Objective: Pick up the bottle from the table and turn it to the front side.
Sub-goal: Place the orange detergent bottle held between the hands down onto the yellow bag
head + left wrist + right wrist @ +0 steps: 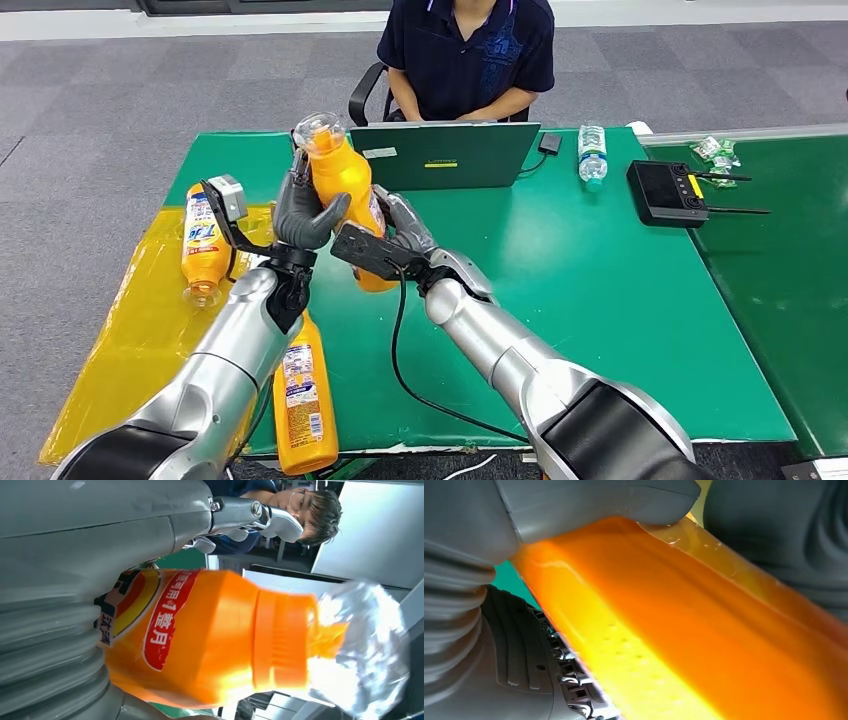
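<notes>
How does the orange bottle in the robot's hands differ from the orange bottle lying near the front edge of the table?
The held bottle is upright and off the table, gripped by the left hand and the right hand; the front bottle lies flat and untouched. The held bottle's cap end, in clear wrap, points up; the front bottle's label faces up. Both are orange with labels.

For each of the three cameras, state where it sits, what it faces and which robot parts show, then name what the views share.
Head view: high on the body, looking down at the green table; both silver arms, left robot hand and right robot hand holding the orange bottle.
Left wrist view: behind the left robot hand, facing the bottle's cap and the person.
Right wrist view: behind the right robot hand, pressed close to the bottle's side.
Shared: the orange bottle.
</notes>
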